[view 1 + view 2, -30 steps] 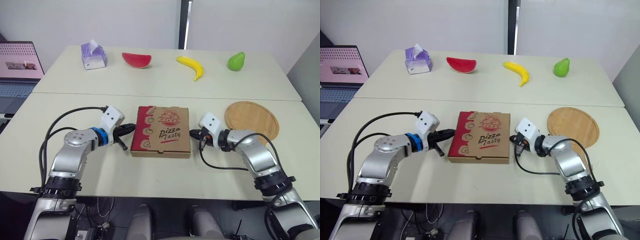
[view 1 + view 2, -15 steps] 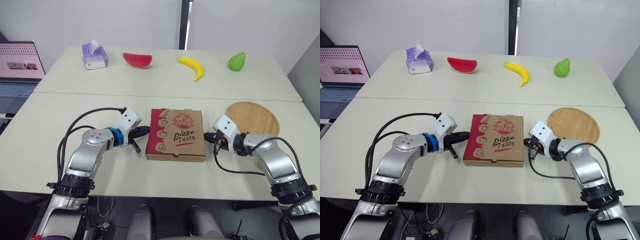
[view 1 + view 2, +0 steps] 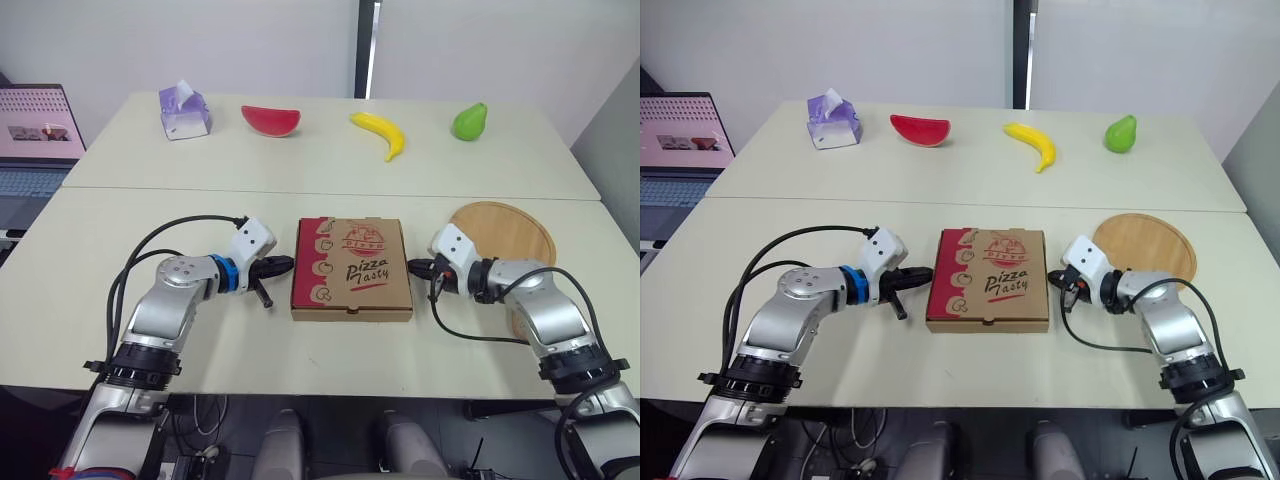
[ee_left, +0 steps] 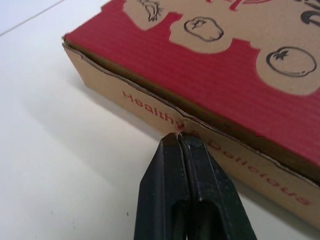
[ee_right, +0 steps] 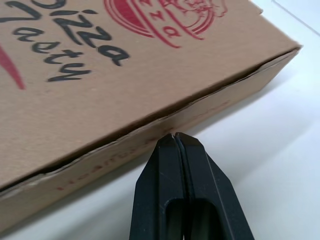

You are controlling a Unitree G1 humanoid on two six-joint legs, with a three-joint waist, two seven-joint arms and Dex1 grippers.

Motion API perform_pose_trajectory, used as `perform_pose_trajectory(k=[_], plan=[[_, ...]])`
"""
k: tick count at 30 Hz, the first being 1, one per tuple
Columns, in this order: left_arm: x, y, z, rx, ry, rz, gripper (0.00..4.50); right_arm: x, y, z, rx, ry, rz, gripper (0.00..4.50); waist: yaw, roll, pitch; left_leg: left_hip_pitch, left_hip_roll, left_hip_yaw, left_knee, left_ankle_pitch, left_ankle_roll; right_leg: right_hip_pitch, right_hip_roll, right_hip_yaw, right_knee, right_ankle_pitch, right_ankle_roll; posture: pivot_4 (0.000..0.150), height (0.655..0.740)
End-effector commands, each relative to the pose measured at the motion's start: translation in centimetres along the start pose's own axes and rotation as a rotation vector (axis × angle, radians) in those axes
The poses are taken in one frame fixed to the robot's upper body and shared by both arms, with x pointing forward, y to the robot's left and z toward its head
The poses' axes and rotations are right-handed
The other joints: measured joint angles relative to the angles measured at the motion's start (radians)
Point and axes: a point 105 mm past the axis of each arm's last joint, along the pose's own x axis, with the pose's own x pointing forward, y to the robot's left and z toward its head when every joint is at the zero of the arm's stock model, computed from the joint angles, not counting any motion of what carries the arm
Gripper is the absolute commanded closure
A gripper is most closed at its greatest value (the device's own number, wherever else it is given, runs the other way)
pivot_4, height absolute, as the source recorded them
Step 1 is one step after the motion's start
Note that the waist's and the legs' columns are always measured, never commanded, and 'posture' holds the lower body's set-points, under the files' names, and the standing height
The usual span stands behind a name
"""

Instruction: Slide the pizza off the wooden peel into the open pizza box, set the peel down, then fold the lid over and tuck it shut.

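Matt cardboard, bare wood and black plastic on a pale worktop

The pizza box [image 3: 352,268] is brown corrugated cardboard, matt, printed red and black, its side seams rough-edged. The peel [image 3: 505,235] by the right edge of the worktop [image 3: 100,220] is smooth pale wood with faint grain, and the worktop itself is smooth matt cream. The left gripper [image 4: 179,136] and right gripper [image 5: 175,136] look like black plastic with a dull sheen.

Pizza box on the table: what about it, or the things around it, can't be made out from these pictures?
Contents: the pizza box lid is down in the eye views, hiding whether a pizza is inside.
Side lettering: in the left wrist view the left gripper covers part of it.
Wooden peel: the right arm hides its near edge.
Laptop: cut off by the eye views' left edge.
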Motion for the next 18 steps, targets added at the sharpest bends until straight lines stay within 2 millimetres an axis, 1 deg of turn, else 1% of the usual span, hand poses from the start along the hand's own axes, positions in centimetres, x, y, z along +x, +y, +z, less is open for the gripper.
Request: perform_pose_trajectory(k=[1, 2, 4, 5, 7, 8, 10, 13, 14, 16, 18], plan=[[-3.3, 3.3, 1.9, 0.003, -0.074, 0.096, 4.50, -3.0, -3.0, 1.6, -0.033, -0.086, -0.034, 4.49, -0.001, 0.000, 0.000, 0.000, 0.000, 0.000, 0.000, 0.000, 0.000, 0.000, 0.000, 0.000, 0.000, 0.000, 0.000, 0.150, 0.7400], [-4.1, 4.0, 2.0, -0.002, -0.082, 0.117, 4.50, -3.9, -3.2, 2.1, -0.036, -0.114, -0.012, 4.49, -0.001, 0.000, 0.000, 0.000, 0.000, 0.000, 0.000, 0.000, 0.000, 0.000, 0.000, 0.000, 0.000, 0.000, 0.000, 0.150, 0.7400], [-6.7, 5.8, 2.1, -0.027, -0.106, 0.185, 4.12, -6.4, -5.1, 2.6, -0.018, -0.146, -0.031, 4.50, -0.002, 0.001, 0.001, 0.000, 0.000, 0.000, 0.000, 0.000, 0.000, 0.000, 0.000, 0.000, 0.000, 0.000, 0.000, 0.150, 0.7400], [-8.1, 6.8, 2.1, -0.045, -0.120, 0.231, 3.92, -7.7, -6.1, 2.7, -0.003, -0.154, -0.058, 4.32, -0.003, 0.001, 0.001, 0.000, 0.000, 0.000, -0.001, 0.000, 0.000, 0.000, 0.000, 0.000, 0.000, 0.000, 0.000, 0.150, 0.7400], [-11.4, 8.7, 2.2, -0.101, -0.156, 0.323, 3.36, -10.3, -7.6, 2.4, 0.026, -0.151, -0.086, 3.90, -0.004, 0.002, 0.002, 0.000, 0.001, 0.001, -0.001, 0.000, 0.000, 0.000, 0.000, 0.001, 0.000, 0.000, 0.000, 0.150, 0.7400], [-12.5, 9.2, 2.1, -0.120, -0.170, 0.350, 3.03, -11.1, -8.0, 2.2, 0.032, -0.146, -0.092, 3.57, -0.004, 0.002, 0.002, 0.000, 0.001, 0.001, -0.001, 0.000, 0.000, 0.000, 0.000, 0.000, 0.000, 0.000, 0.000, 0.150, 0.7400], [-16.1, 11.0, 1.5, -0.140, -0.164, 0.463, 2.43, -14.1, -10.4, 1.4, 0.031, -0.119, -0.199, 2.88, -0.004, 0.002, 0.002, 0.001, 0.001, 0.001, -0.001, 0.000, 0.000, 0.000, 0.000, 0.000, -0.001, 0.000, 0.000, 0.150, 0.7400], [-20.4, 12.0, 0.3, -0.156, -0.115, 0.574, 1.54, -18.6, -13.6, 0.5, 0.037, -0.102, -0.389, 1.88, -0.006, 0.003, 0.002, 0.001, 0.001, 0.002, -0.001, 0.000, 0.000, -0.001, 0.000, 0.001, 0.000, 0.000, 0.000, 0.150, 0.7400], [-21.6, 12.3, -0.3, -0.161, -0.093, 0.603, 1.29, -19.9, -14.3, 0.2, 0.038, -0.093, -0.438, 1.59, -0.007, 0.005, 0.003, 0.001, 0.001, 0.003, -0.002, 0.000, 0.000, -0.001, 0.000, 0.002, -0.001, 0.000, 0.000, 0.150, 0.7400], [-23.4, 12.6, -1.1, -0.169, -0.061, 0.657, 0.61, -21.5, -15.0, -0.4, 0.036, -0.072, -0.496, 0.81, -0.010, 0.006, 0.004, 0.001, 0.001, 0.005, -0.003, 0.000, 0.000, -0.002, -0.001, 0.003, 0.000, 0.000, 0.000, 0.150, 0.7400], [-25.1, 13.0, -2.3, -0.181, -0.031, 0.725, 0.04, -22.7, -15.8, -1.3, 0.020, -0.028, -0.568, 0.13, -0.011, 0.006, 0.004, 0.002, 0.001, 0.005, -0.004, 0.000, 0.000, -0.002, -0.001, 0.003, 0.000, -0.001, -0.001, 0.150, 0.7400]])
